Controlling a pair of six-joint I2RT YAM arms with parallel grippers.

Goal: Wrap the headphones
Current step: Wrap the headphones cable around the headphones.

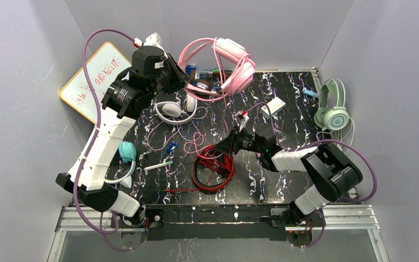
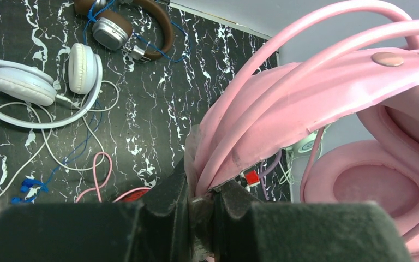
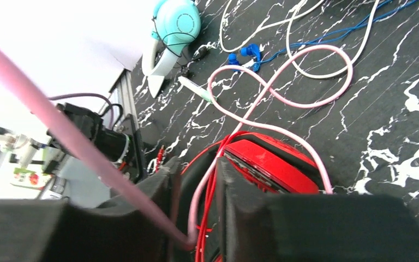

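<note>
Pink cord (image 3: 195,204) passes between the jaws, perhaps pinched, over red headphones (image 3: 273,164).

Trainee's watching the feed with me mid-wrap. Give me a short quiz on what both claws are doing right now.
1. What does the left claw grip?
A. white headphones
B. pink headphones, by the headband
C. brown headphones
2. True or false: a pink cord runs between the fingers of the right claw.
3. Fill in: on the table just past the right claw lie the ___ headphones.

Key: 1. B; 2. true; 3. red headphones
</note>
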